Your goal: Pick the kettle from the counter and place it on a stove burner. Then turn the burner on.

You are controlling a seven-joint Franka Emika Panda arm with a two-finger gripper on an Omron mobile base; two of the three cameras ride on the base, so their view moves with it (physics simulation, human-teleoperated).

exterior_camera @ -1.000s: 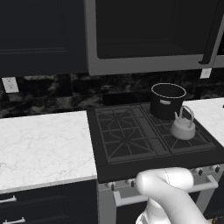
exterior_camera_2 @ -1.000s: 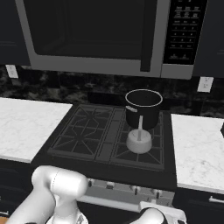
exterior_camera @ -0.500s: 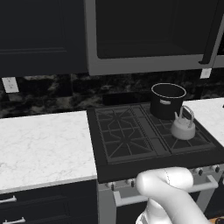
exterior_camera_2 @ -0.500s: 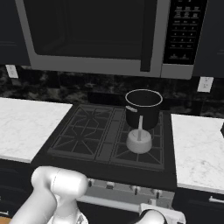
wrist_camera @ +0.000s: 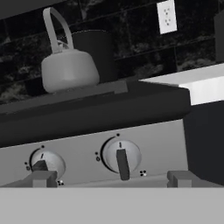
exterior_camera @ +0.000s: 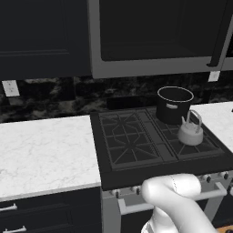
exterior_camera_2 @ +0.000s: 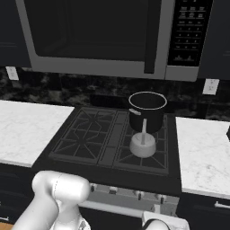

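The silver-grey kettle (exterior_camera: 190, 132) (exterior_camera_2: 143, 144) (wrist_camera: 68, 68) stands upright on the front right stove burner (exterior_camera: 193, 144) (exterior_camera_2: 144, 158) of the black cooktop. In the hand view my gripper (wrist_camera: 113, 180) is low in front of the stove's control panel, open, its fingertips (wrist_camera: 43, 178) wide apart. A round knob (wrist_camera: 121, 157) with a dark bar handle sits just ahead between them, untouched. A second knob (wrist_camera: 43, 164) is to its left. The white marble counter (exterior_camera: 45, 150) (exterior_camera_2: 204, 148) flanks the stove.
A tall black pot (exterior_camera: 174, 104) (exterior_camera_2: 147, 111) stands on the back right burner right behind the kettle. A microwave (exterior_camera_2: 103, 36) hangs above the cooktop. The left burners (exterior_camera: 127, 139) are bare. A wall outlet (wrist_camera: 167, 16) is on the dark backsplash.
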